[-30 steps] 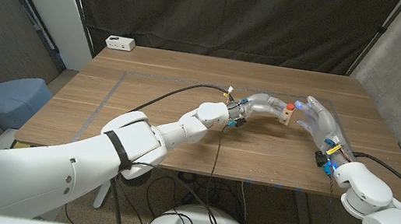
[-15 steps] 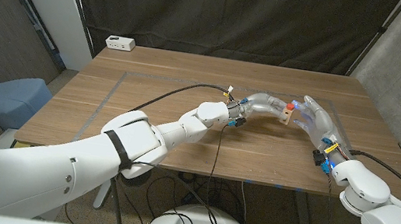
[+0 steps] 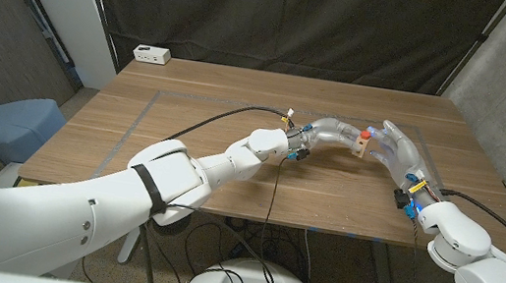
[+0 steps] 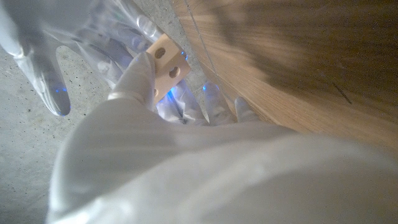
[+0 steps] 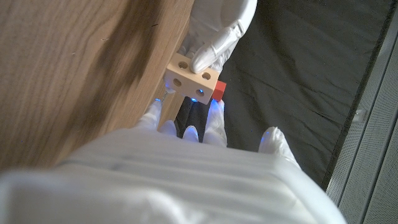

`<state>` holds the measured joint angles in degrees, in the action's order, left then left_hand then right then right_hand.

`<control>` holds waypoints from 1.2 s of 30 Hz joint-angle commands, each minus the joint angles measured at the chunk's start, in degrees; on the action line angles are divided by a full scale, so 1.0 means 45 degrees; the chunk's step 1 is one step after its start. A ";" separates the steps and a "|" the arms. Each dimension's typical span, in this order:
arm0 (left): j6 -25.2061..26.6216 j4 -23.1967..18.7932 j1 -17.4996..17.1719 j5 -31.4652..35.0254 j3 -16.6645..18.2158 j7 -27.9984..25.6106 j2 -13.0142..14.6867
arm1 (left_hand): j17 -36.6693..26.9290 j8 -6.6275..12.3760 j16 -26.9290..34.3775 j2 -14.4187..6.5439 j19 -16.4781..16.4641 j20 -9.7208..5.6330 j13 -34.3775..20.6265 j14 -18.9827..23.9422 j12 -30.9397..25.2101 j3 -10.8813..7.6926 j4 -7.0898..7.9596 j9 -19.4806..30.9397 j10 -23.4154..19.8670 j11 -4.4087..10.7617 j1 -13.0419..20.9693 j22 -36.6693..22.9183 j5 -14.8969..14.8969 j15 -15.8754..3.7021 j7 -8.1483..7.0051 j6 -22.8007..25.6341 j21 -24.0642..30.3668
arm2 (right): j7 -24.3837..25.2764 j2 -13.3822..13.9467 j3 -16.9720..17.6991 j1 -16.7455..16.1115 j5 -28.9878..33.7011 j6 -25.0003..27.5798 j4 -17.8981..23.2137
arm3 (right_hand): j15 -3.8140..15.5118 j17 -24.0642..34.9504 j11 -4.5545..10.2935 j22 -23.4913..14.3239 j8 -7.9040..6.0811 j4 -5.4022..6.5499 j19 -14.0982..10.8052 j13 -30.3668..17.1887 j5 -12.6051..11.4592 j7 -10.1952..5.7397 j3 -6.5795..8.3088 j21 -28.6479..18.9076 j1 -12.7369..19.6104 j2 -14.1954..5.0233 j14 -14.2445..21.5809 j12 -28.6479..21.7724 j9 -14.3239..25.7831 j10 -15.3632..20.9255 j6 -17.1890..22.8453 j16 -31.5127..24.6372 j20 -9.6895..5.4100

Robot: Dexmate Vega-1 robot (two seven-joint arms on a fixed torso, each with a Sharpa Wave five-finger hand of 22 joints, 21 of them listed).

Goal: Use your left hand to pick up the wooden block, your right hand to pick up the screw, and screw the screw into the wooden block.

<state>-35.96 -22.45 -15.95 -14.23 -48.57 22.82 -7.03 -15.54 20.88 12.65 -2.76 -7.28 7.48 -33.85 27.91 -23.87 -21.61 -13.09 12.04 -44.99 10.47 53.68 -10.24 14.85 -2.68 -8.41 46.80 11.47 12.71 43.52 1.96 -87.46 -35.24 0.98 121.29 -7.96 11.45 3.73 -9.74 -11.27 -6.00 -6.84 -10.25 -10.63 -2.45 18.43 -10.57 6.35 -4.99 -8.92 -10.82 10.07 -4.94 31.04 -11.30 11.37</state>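
My left hand (image 3: 332, 133) holds the pale wooden block (image 3: 359, 147) above the table's right half. The holed block (image 5: 188, 77) has a left fingertip (image 5: 205, 61) pressing on its top face. A screw with a red head (image 3: 366, 135) sticks out of the block's side. My right hand (image 3: 399, 150) stands right against the block from the right. Its fingertips (image 5: 214, 115) reach the red screw head (image 5: 219, 91). In the left wrist view the block (image 4: 168, 68) sits between my left fingers (image 4: 138, 78), with the right hand (image 4: 43, 56) beyond it.
The wooden table (image 3: 213, 146) stretches wide to the left of both hands. A white power strip (image 3: 151, 54) lies at its far left corner. A black cable (image 3: 227, 116) runs along my left arm. A dark curtain hangs behind the table.
My right hand has shifted slightly left, closing the small gap to the block and the red screw head. The left hand and block have stayed in place.
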 commanded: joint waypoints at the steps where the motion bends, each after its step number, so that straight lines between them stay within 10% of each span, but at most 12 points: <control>1: 0.0118 0.0048 0.0040 -0.0042 0.0023 -0.0004 -0.0019 | -0.0043 0.0113 0.0069 -0.1154 -0.0090 0.0014 -0.0048 0.0142 -0.0461 -0.0947 0.0945 0.0089 -0.0112 0.0050 -0.0946 -0.0054 0.0086 -0.0724 0.0382 0.0994 0.0075 | 0.0174 0.0021 -0.0055 -0.0006 -0.0031 -0.0032 0.0010 | 0.0036 0.0023 0.0020 -0.0018 -0.0109 -0.0042 -0.0011 -0.0026 -0.0060 0.0034 0.0021 -0.0063 -0.0019 -0.0094 0.0037 -0.0107 0.0047 0.0143 0.0299 -0.0087 0.0007; 36: -0.0091 -0.0051 -0.0047 -0.0053 0.0030 0.0097 0.0022 | -0.0030 0.0105 0.0054 -0.1169 -0.0086 0.0009 -0.0059 0.0151 -0.0480 -0.0978 0.0963 0.0088 -0.0127 0.0020 -0.0976 -0.0054 0.0093 -0.0707 0.0367 0.0980 0.0074 | 0.0371 -0.0024 0.0203 -0.0570 0.0015 -0.0102 0.0334 | 0.0092 -0.0023 -0.0073 -0.0014 -0.0248 -0.0087 -0.0365 -0.0030 -0.0068 0.0345 0.0097 -0.0161 0.0083 -0.0174 0.0575 -0.0300 0.0066 0.1102 0.1394 -0.0252 -0.0079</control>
<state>-35.78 -22.20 -15.73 -14.53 -48.51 22.95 -7.05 -15.54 20.88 12.65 -2.76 -7.28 7.48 -33.85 27.91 -23.87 -21.61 -13.09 12.08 -45.13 10.54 53.68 -10.24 15.09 -2.68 -8.41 46.80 11.47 14.29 43.59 2.28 -89.04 -35.45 0.89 122.18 -7.35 11.18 3.37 -9.73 -11.94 -6.24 -8.01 -10.25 -10.63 -1.02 18.67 -10.86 6.74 -5.38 -6.63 -11.91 10.29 -0.60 36.56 -12.09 10.85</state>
